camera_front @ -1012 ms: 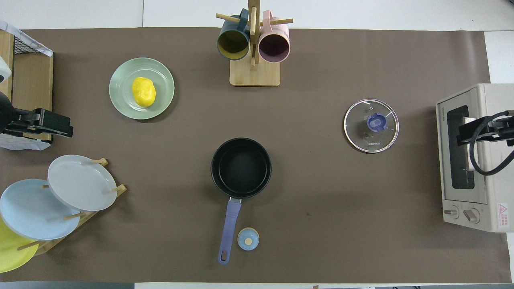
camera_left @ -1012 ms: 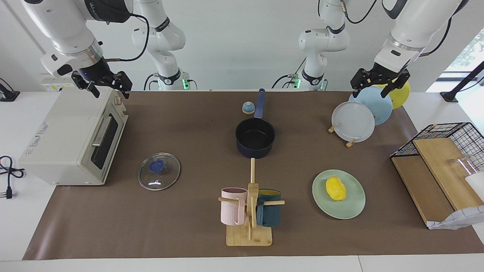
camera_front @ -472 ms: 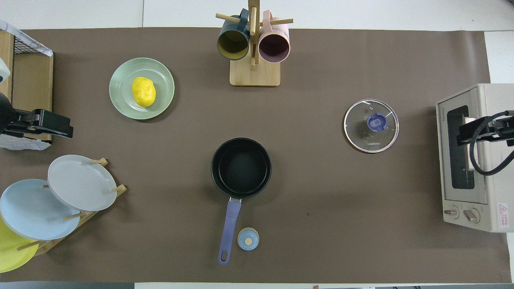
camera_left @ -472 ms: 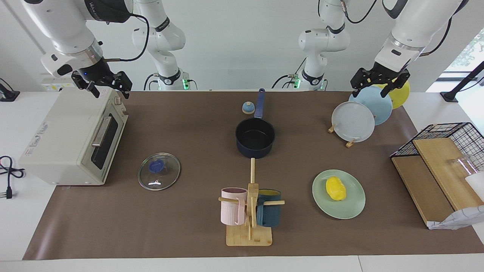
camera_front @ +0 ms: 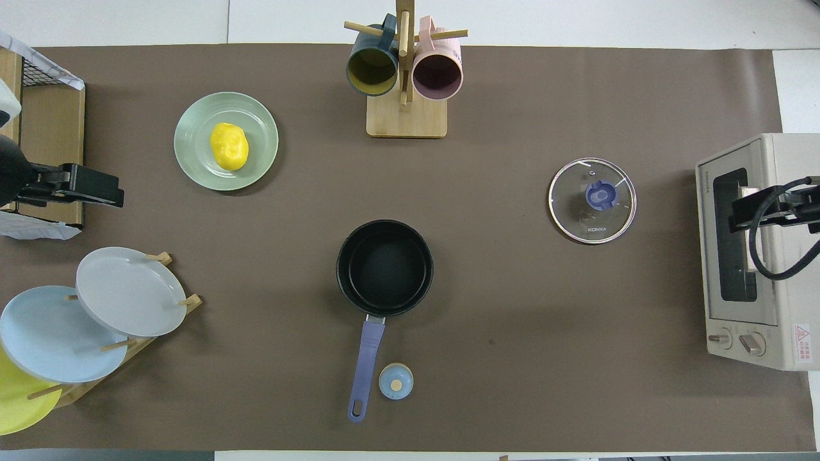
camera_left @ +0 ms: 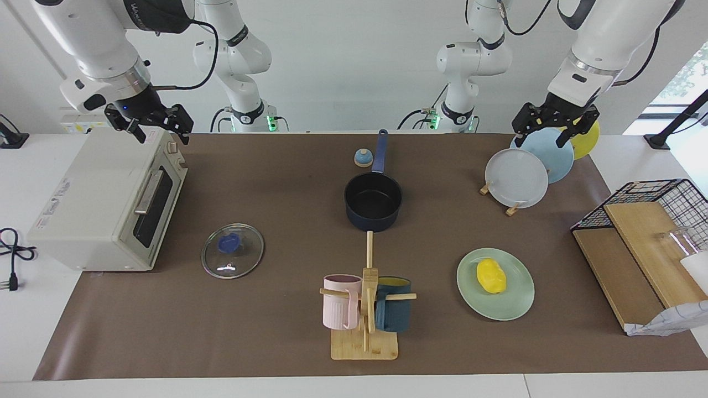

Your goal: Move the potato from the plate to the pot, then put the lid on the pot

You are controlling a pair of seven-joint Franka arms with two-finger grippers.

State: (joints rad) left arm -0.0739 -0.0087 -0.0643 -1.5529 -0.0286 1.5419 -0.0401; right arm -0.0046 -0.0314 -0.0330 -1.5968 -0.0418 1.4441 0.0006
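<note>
The brown tabletop (camera_left: 276,342) is the biggest thing here, and everything sits on it. At the right arm's end stands a white toaster oven (camera_left: 105,204). The right gripper (camera_left: 149,124) hangs in the air over the oven, and its jaws are spread open with nothing in them. This arm is waiting.

At the left arm's end is a rack of upright plates (camera_left: 525,166), and next to it a wire basket (camera_left: 641,221) with wooden boards. The left gripper (camera_left: 547,124) hangs high near the upright plates. Its jaws are open and empty too.

The pot (camera_left: 373,202) sits in the middle of the tabletop with its black inside bare and its handle pointing toward the robots. The lid (camera_left: 232,250) lies flat in front of the oven door, knob up. A mug stand (camera_left: 365,309) stands farther from the robots than the pot.

The plate (camera_left: 495,283) lies farther from the robots than the plate rack, toward the left arm's end. The potato (camera_left: 491,275) rests on it — nothing touches it.

The first step is picking up the potato, and it has not started. The left arm looks best for it. It should move over the potato, come straight down with jaws wide, and close across the thin way of the potato — gently, since it looks smooth and could slip out. It should lift it well above the plate rim before moving to the pot.
</note>
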